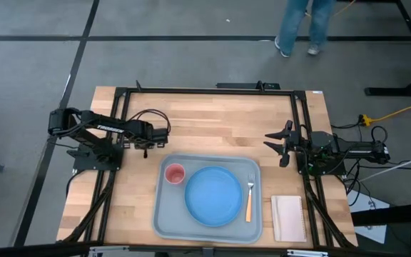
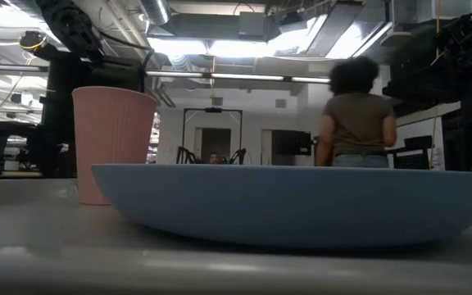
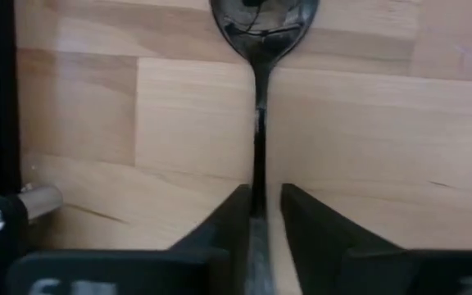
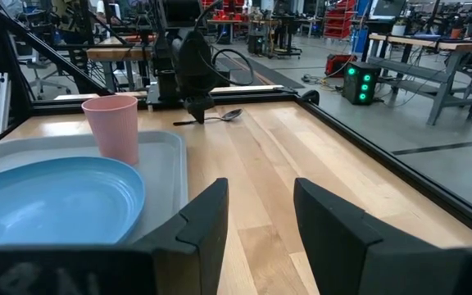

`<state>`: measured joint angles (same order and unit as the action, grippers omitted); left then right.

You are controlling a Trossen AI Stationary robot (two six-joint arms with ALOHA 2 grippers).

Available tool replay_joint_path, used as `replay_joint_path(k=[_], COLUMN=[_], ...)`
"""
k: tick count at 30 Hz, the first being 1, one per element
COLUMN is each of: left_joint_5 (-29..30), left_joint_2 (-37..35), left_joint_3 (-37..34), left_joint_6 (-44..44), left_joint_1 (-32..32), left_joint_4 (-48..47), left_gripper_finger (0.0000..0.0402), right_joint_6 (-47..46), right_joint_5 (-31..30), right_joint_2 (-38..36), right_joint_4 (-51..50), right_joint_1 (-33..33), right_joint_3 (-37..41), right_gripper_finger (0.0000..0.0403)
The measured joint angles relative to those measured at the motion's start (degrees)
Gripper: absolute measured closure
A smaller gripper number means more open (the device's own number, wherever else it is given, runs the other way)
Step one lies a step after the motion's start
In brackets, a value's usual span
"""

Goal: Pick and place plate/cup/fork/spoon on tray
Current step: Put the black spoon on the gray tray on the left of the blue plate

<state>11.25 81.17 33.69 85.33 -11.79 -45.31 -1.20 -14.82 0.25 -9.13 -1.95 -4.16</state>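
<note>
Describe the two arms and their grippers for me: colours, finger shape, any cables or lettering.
Both arms are black, jointed metal. The left arm bears small white lettering, reading TROSSEN, and a thin black cable loops above its wrist. The left gripper has two flat, wedge-shaped matte black fingers; a silver screw head shows beside them. The right gripper has the same broad dark fingers. Black cables trail from the right arm's base.

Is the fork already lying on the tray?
Yes, in the high view the fork lies inside the tray, right of the plate.
</note>
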Motion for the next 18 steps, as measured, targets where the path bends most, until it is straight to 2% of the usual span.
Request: replay_joint_path(k=[2, 4, 10, 18], left_joint_5=[-0.2, -0.2, -0.3, -0.7], left_joint_2=[0.0, 0.0, -0.6, -8.6], left_joint_3=[0.0, 0.0, -0.1, -0.4], left_joint_6=[0.0, 0.0, -0.7, -0.7], left_joint_1=[0.0, 0.0, 0.0, 1.7], left_joint_4=[0.1, 0.1, 0.0, -0.6], left_gripper_finger=[0.0377, 0.039, 0.0396, 0.0399], right_joint_6=[0.0, 0.0, 0.0, 0.2], right_joint_5=[0.4, 1.3, 1.5, 1.5], right_joint_2=[0.0, 0.0, 0.0, 0.0], right_joint_4=[0.0, -0.1, -0.1, -0.2], right_joint_1=[0.0, 0.0, 0.0, 0.0], right_joint_3=[0.0, 0.0, 0.0, 0.0], right_gripper_finger=[0.0257, 0.0257, 0.0257, 0.0257])
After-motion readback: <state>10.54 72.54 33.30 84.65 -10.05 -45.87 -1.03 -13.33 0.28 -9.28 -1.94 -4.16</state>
